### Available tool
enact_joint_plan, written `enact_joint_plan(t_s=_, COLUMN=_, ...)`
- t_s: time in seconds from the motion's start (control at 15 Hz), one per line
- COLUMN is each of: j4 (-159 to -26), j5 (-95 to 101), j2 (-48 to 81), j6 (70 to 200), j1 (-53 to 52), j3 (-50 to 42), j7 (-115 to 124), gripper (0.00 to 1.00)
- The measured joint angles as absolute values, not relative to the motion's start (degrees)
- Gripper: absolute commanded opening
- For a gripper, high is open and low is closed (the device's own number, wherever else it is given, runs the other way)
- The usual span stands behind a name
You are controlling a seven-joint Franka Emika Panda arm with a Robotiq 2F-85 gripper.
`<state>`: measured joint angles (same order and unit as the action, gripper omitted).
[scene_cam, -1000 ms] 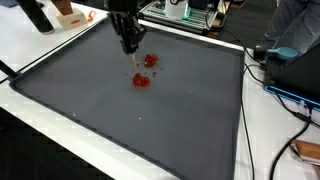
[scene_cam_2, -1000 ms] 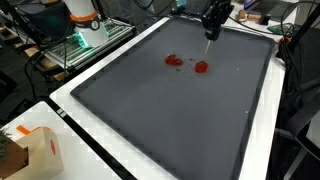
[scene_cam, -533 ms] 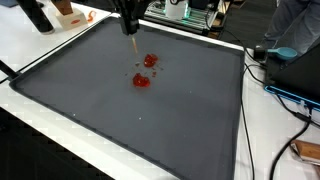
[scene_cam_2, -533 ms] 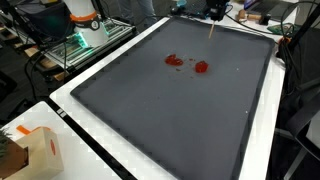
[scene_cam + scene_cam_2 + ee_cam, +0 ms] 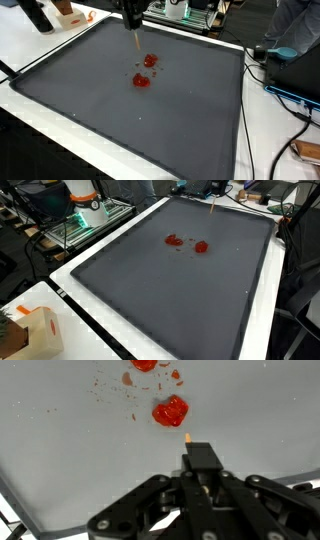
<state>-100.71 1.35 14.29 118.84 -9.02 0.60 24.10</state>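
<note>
In wrist view, end effector clenched on thin stick, red smears ahead, exterior view 1 shows grip

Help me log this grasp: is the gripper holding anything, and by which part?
Yes. The gripper is shut on a thin stick, held by its upper end; its pale tip points down at the grey mat.

Open dark mat on every side of the red blobs — flat and passable. Just above the blobs hangs the gripper, clamped on a thin stick — that blocks the way straight down. Well away from the blobs, past the mat's edge, cables and a cardboard box crowd the white table.
</note>
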Motion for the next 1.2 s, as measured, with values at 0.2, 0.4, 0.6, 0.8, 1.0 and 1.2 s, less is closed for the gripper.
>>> enact_joint_plan(t_s=0.2, j4=-100.7, j5=1.4, j2=14.3, j6=118.8, j1=-9.0, j3=0.6, j7=24.1, gripper=0.13)
enact_joint_plan(t_s=0.4, j4=-100.7, j5=1.4, j2=14.3, j6=118.8, j1=-9.0, j3=0.6, j7=24.0, gripper=0.13)
enact_joint_plan(t_s=0.6, j4=-100.6, j5=1.3, j2=14.4, j6=118.8, j1=-9.0, j3=0.6, j7=23.9, gripper=0.03)
enact_joint_plan(t_s=0.8, j4=-99.7, j5=-3.9, j2=15.6, j6=118.9, j1=-7.6, j3=1.3, j7=16.9, gripper=0.03)
enact_joint_plan(t_s=1.0, j4=-97.9, j5=-12.4, j2=18.0, j6=118.9, j1=-4.7, j3=2.5, j7=5.9, gripper=0.03)
enact_joint_plan(t_s=1.2, j4=-96.1, j5=-19.0, j2=20.8, j6=118.9, j1=-2.1, j3=3.8, j7=-3.8, gripper=0.03)
